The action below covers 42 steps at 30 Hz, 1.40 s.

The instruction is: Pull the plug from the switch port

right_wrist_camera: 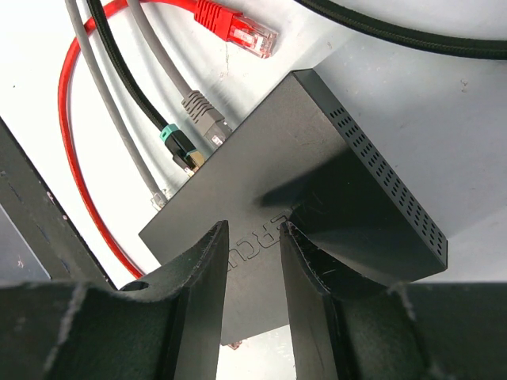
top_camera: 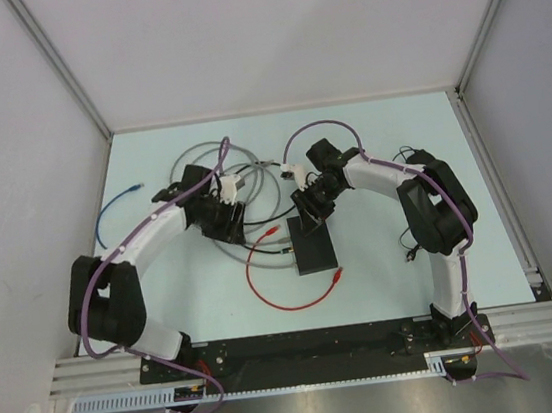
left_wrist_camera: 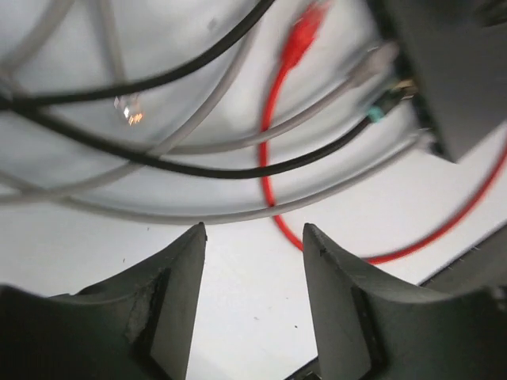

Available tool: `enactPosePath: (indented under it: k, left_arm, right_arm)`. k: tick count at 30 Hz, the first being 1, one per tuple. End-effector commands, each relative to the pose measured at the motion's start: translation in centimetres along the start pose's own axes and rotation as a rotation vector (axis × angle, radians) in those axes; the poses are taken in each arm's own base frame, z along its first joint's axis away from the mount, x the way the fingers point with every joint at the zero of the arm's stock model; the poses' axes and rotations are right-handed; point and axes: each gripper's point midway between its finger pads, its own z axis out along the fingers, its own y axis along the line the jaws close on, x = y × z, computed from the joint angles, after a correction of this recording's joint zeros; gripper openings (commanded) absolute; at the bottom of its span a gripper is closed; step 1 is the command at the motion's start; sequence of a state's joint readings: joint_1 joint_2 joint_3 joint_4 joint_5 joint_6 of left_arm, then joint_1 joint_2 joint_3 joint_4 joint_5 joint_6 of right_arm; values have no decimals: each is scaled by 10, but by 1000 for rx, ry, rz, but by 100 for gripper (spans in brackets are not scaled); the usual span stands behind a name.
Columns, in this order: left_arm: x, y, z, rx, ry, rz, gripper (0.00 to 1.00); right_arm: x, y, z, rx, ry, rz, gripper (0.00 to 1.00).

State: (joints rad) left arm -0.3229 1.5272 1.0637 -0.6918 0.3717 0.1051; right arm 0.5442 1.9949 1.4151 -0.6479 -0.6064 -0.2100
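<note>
The switch [top_camera: 314,249] is a flat black box lying mid-table; it also shows in the right wrist view [right_wrist_camera: 277,158] and at the top right of the left wrist view [left_wrist_camera: 451,71]. Three cables sit in its sockets: a black cable with a teal plug [right_wrist_camera: 177,144], a grey plug [right_wrist_camera: 204,115] and a thin grey cable with a clear plug [right_wrist_camera: 158,198]. My right gripper [right_wrist_camera: 253,231] hovers over the switch's top face, jaws a little apart and empty. My left gripper [left_wrist_camera: 253,231] is open and empty above bare table, left of the switch, with the plugs [left_wrist_camera: 386,99] ahead of it.
A red cable [top_camera: 267,293] loops in front of the switch, its loose red plug [right_wrist_camera: 238,28] lying beside the sockets. Coiled grey cables [top_camera: 241,170] lie at the back centre. A blue cable [top_camera: 105,212] lies at the far left. Walls enclose the table.
</note>
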Motion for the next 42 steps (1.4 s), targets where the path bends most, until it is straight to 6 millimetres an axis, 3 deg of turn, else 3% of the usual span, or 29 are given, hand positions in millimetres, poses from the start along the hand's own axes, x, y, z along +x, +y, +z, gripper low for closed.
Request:
enactPosePath:
  k: [1, 10, 14, 20, 23, 27, 30, 38, 42]
  left_arm:
    - [24, 24, 24, -151, 23, -79, 56]
    - [52, -5, 55, -67, 153, -25, 54]
    - [63, -7, 53, -81, 183, -50, 50]
    - [53, -22, 39, -57, 145, -53, 45]
    - [53, -29, 27, -74, 123, -70, 47]
    - [63, -43, 30, -64, 161, -42, 48]
    - [72, -38, 41, -111, 208, -29, 50]
    - [77, -22, 40, -237, 240, -28, 47]
    - [88, -19, 49, -244, 277, -21, 44]
  right_arm:
    - [30, -27, 24, 89, 91, 3, 39]
    - [27, -33, 18, 96, 70, 28, 40]
    - [24, -34, 15, 93, 54, 41, 40]
    - [24, -35, 15, 87, 49, 48, 40]
    - [23, -35, 14, 84, 45, 50, 41]
    - [23, -35, 15, 76, 41, 51, 41]
    - [22, -34, 15, 73, 40, 48, 40]
    - [22, -35, 11, 78, 26, 54, 40]
    - [22, -35, 11, 81, 21, 60, 40]
